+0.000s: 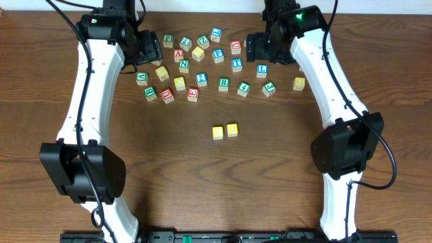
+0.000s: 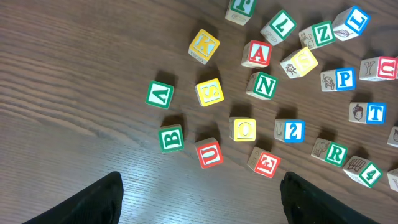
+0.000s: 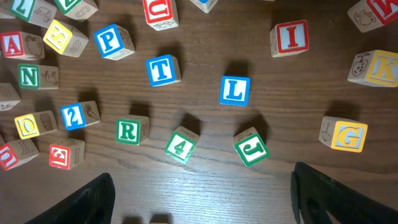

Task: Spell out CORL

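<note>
Jaws of left gripper and right gripper stand spread. We note a blue-faced wooden L cube near the right; two yellow wooden cubes sit side by side

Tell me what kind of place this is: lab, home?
Probably a robot lab workstation, though only the tabletop shows: two robot arms over a dark wood table with scattered alphabet blocks.
</note>
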`<state>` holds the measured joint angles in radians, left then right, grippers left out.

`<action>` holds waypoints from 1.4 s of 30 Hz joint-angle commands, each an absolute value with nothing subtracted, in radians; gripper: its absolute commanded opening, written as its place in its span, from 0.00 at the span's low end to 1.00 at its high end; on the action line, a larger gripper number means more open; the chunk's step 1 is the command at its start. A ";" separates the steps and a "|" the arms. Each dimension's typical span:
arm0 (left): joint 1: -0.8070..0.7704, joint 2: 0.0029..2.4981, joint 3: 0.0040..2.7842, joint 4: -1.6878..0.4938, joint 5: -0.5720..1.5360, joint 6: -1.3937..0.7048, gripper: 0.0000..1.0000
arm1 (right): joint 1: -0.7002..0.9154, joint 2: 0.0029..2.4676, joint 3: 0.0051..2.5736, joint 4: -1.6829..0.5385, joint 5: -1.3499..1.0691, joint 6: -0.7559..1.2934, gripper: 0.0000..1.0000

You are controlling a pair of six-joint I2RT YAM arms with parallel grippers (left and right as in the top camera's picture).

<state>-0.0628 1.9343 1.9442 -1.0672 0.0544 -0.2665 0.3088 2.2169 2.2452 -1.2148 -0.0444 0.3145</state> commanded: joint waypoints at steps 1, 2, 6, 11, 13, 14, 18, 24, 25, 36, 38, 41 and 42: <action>-0.065 1.950 1.934 -1.067 0.061 -0.294 0.80 | 0.301 2.206 2.261 -1.216 -0.033 0.329 0.86; -0.065 1.952 1.934 -1.065 0.061 -0.294 0.80 | 0.301 2.206 2.261 -1.216 -0.033 0.329 0.86; -0.065 1.963 1.934 -1.065 0.061 -0.294 0.80 | 0.301 2.206 2.261 -1.216 -0.033 0.329 0.86; -0.065 1.983 1.934 -1.064 0.061 -0.294 0.80 | 0.301 2.206 2.261 -1.216 -0.036 0.329 0.87; -0.065 1.994 1.934 -1.064 0.061 -0.294 0.80 | 0.301 2.206 2.261 -1.216 -0.036 0.329 0.87; -0.065 2.002 1.934 -1.064 0.061 -0.294 0.80 | 0.301 2.206 2.261 -1.216 -0.036 0.329 0.87; -0.065 2.027 1.934 -1.065 0.073 -0.302 0.80 | 0.301 2.206 2.261 -1.214 -0.036 0.329 0.86; -0.072 2.033 1.934 -1.042 0.072 -0.306 0.80 | 0.301 2.206 2.261 -1.212 -0.035 0.329 0.86; -0.073 2.033 1.934 -1.038 0.072 -0.306 0.80 | 0.301 2.206 2.261 -1.211 -0.035 0.329 0.86; -0.089 2.033 1.934 -1.028 0.072 -0.305 0.80 | 0.301 2.207 2.261 -1.205 -0.036 0.329 0.86; -0.089 2.033 1.934 -1.027 0.072 -0.305 0.80 | 0.302 2.207 2.261 -1.208 -0.036 0.330 0.86; -0.089 2.033 1.934 -1.027 0.071 -0.305 0.80 | 0.302 2.207 2.261 -1.211 -0.036 0.329 0.86; -0.089 2.033 1.934 -1.027 0.071 -0.305 0.80 | 0.302 2.207 2.261 -1.211 -0.036 0.329 0.86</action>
